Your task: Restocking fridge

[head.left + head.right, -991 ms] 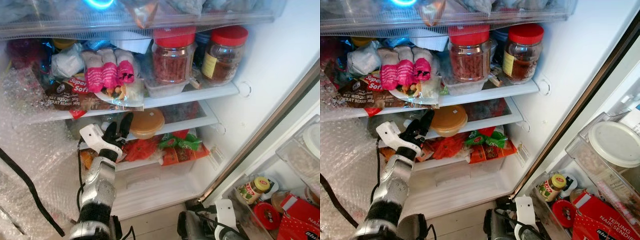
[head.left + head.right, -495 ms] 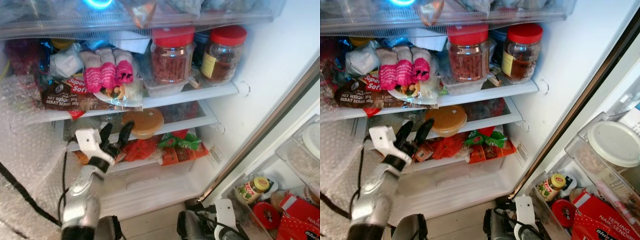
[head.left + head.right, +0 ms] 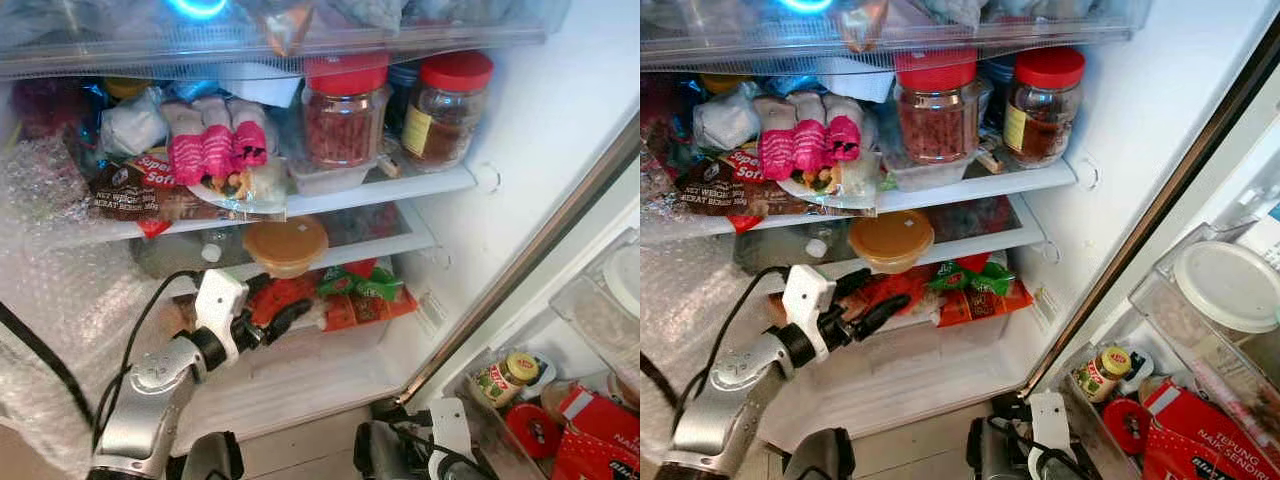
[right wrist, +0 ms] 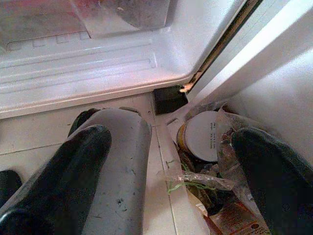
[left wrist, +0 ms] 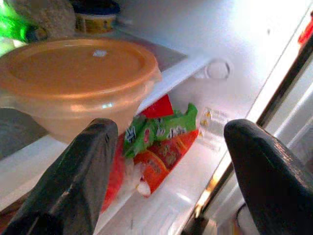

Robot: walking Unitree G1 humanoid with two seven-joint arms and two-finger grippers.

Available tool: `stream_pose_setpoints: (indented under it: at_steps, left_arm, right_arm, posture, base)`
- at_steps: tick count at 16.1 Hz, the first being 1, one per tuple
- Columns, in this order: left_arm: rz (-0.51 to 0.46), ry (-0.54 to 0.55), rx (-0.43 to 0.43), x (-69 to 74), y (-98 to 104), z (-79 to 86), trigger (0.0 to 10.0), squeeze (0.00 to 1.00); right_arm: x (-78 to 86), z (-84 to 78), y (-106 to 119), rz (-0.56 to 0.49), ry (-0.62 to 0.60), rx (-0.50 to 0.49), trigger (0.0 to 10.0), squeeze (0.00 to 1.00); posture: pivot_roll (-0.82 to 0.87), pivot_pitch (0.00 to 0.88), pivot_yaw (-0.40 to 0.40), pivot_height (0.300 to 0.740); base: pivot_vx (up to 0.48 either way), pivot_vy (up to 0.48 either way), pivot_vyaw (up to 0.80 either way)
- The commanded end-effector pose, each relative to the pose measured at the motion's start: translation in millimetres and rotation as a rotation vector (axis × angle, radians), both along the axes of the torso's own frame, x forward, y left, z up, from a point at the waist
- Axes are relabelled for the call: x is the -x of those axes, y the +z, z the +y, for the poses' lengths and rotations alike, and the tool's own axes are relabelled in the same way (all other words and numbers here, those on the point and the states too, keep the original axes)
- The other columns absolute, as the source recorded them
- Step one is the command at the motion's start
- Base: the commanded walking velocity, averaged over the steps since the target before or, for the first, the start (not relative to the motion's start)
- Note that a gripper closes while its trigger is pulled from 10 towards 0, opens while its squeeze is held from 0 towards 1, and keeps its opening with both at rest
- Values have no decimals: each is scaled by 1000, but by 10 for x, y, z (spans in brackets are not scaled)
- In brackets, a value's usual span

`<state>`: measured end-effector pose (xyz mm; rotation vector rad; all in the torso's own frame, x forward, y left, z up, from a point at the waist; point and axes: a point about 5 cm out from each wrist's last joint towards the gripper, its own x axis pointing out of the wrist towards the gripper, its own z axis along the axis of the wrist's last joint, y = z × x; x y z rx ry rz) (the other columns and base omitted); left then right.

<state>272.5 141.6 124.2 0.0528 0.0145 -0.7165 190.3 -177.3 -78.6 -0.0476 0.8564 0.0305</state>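
Fridge door wide open, and the left tool (image 3: 278, 312) reaches in at the lower shelf, its two black fingers spread well apart and holding nothing. Just above them sits one orange lidded tub (image 3: 286, 246) on the middle shelf (image 3: 400, 245), its rim overhanging the shelf edge. Beyond the fingertips lie red and green snack packets (image 3: 355, 295) in a loose pile. Up on the top shelf (image 3: 420, 185), two red-capped jars (image 3: 345, 110) stand side by side, with three pink-banded rolls (image 3: 215, 140) to their left and a brown bread bag (image 3: 125, 190) beside those. The right tool (image 4: 171, 161) hangs low near the floor, fingers wide apart, empty. Several jars and tubs and a red box sit in the door rack.
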Motion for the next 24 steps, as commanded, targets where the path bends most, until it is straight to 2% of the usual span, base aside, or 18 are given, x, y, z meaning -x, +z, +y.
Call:
stream_pose_setpoints:
  at_steps: [1,4,7,8,13,15,18,24]
  left_arm:
    - [4,-22,-18,13,-9,-52,10000,0]
    - [7,42,-2,-81,-28,-39,10000,0]
    - [25,105,45,-208,-63,-4,10000,0]
    - [35,135,84,-264,-73,6,10000,0]
    - [44,167,110,-420,-107,-13,10000,0]
    - [38,196,127,-563,-87,-7,10000,0]
    - [32,205,151,-666,-61,-59,10000,0]
    - [43,239,199,-762,-128,-123,10000,0]
  right_arm:
    - [382,-8,-193,170,-4,20,10000,0]
    - [365,3,-188,164,-6,17,10000,0]
    - [359,6,-185,162,-7,16,10000,0]
    - [358,7,-185,161,-9,16,10000,0]
    - [362,-3,-185,161,-15,18,10000,0]
    - [363,-11,-185,162,-15,19,10000,0]
    - [361,-26,-183,161,-17,22,10000,0]
    - [368,-31,-185,164,-15,23,10000,0]
  posture:
    - [-85,101,-45,603]
    - [-87,101,-42,603]
    - [-86,100,-41,603]
    - [-93,100,-40,603]
    - [-99,98,-38,603]
    - [-102,95,-41,603]
    - [-107,91,-41,603]
    - [-107,92,-43,603]
  base:
    - [0,0,0]
    - [0,0,0]
    - [0,0,0]
    - [0,0,0]
    - [0,0,0]
    - [0,0,0]
    - [0,0,0]
    - [0,0,0]
